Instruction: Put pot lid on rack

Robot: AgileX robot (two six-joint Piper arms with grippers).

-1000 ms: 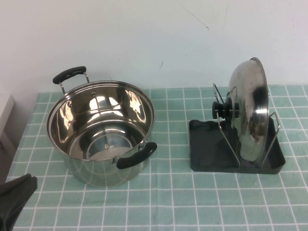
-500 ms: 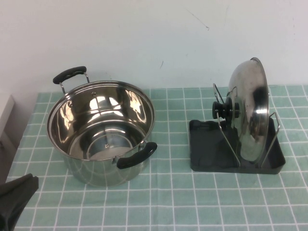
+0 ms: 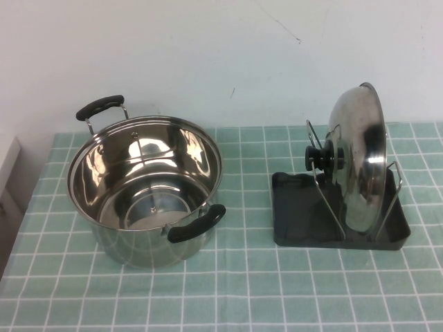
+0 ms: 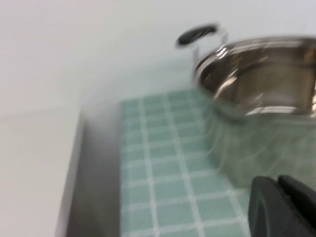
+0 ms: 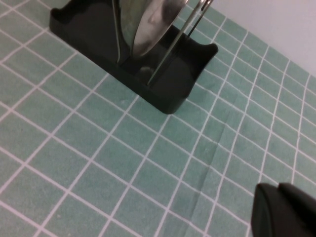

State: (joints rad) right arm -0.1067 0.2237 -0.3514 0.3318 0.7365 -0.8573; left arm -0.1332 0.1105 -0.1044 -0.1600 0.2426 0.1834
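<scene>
Neither of our arms shows in the high view. In the left wrist view, our left gripper (image 4: 286,207) sits as a dark blurred shape at the frame's corner. Our right gripper (image 5: 284,210) shows the same way in the right wrist view, above the table.

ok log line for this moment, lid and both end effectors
shiny domed steel pot lid: upright in dark grey wire rack | left end effector: near steel pot | right end effector: above checked cloth, off rack
</scene>
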